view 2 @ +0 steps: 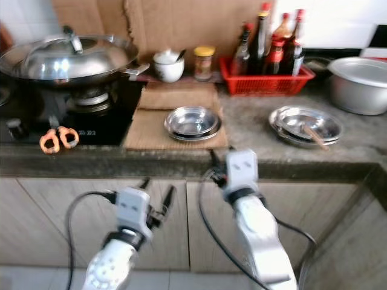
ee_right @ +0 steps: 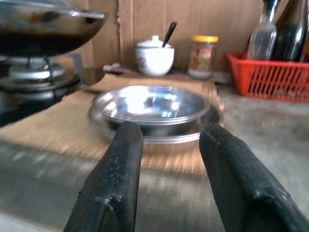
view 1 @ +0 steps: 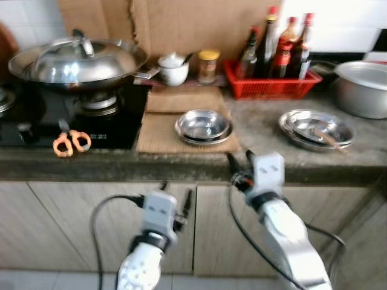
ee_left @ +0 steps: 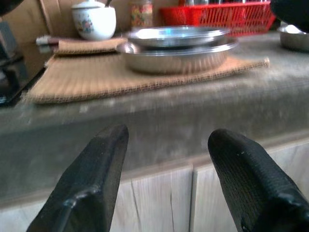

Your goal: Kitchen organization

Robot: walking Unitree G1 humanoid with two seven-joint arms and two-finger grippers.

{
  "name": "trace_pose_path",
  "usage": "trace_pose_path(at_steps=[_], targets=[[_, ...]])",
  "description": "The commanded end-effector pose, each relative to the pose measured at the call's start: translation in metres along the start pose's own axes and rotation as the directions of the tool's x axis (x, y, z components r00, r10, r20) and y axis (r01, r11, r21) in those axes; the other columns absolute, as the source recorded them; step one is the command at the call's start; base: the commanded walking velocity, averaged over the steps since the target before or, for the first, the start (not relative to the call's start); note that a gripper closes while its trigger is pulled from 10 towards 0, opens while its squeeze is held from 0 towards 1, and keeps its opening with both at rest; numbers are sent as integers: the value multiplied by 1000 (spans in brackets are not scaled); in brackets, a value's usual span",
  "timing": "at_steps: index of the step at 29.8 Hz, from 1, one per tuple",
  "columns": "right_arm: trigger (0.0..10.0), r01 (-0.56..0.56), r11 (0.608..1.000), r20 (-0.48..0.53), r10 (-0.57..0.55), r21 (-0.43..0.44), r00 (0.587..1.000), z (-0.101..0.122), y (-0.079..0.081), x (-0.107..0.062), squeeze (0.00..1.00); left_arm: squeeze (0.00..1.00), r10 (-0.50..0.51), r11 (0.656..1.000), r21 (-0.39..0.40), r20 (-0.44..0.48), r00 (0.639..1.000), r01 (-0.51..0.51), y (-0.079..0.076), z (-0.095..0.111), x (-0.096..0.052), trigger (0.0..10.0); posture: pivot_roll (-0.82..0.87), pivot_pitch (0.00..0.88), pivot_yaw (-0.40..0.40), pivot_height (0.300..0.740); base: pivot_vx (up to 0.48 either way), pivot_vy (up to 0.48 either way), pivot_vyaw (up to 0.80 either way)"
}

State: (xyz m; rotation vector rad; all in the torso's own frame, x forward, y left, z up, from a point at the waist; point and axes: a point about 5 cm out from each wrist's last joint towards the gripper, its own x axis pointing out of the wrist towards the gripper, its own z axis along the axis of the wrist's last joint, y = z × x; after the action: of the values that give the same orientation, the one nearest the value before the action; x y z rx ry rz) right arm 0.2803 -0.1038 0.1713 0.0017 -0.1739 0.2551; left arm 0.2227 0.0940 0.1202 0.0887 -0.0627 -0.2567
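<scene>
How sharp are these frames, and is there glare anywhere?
Left eye view: soft throughout, wok lid blown out by reflections. Right eye view: similarly soft. Left wrist view: counter edge smeared, left claw fairly crisp. Right wrist view: bright glare inside the steel bowl, mat blurred.

Counts, placed relative to red basket (view 1: 270, 84):
- sauce bottles (view 1: 279, 45) inside basket: about five
- steel plate stacks: two, one (view 1: 203, 126) front-left on mat, one (view 1: 317, 128) front-right
- wok (view 1: 78, 63): one, far left
- scissors (view 1: 71, 141): one pair
- pot (view 1: 364, 88): one, right
- white jar (view 1: 173, 69), glass jar (view 1: 208, 65): one each, left
</scene>
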Motion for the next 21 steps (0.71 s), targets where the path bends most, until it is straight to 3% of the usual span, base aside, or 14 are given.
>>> trace_pose_path(at_steps=[1, 4, 11, 15, 18, 21], targets=[[10000, 35, 999, -11, -35, -8, 999, -1, -12, 0, 0, 0, -23, 1000, -8, 17, 1000, 23, -6, 4, 1, 10000, 47, 43, -27, 740, 274, 0, 0], [10000, 30, 1000, 15, -30, 8, 999, 8, -15, 7, 0, 0, -16, 1000, -8, 13, 1000, 16, -6, 4, 1, 10000, 47, 45, -29, 740, 349, 0, 0], [10000, -42, 998, 56, 40, 39, 998, 24, -16, 22, 0, 0, -20, 1000, -10, 6, 1000, 20, -6, 2, 1, 10000, 45, 43, -32, 740, 0, 0, 0], [10000, -47, 999, 67, 47, 10, 997, 32, -18, 33, 0, 0, -27, 1000, -9, 2, 1000, 27, -8, 2, 1, 10000, 49, 38, -35, 740, 0, 0, 0], [10000, -51, 999, 50, 51, -9, 997, 33, -19, 40, 0, 0, -29, 1000, -10, 3, 1000, 29, -8, 2, 2, 10000, 50, 39, -37, 740, 0, 0, 765], [10000, -43, 999, -36, 43, -11, 998, 28, -22, 52, 0, 0, -31, 999, -11, 3, 1000, 31, -9, 2, 1, 10000, 53, 37, -41, 740, 0, 0, 529]])
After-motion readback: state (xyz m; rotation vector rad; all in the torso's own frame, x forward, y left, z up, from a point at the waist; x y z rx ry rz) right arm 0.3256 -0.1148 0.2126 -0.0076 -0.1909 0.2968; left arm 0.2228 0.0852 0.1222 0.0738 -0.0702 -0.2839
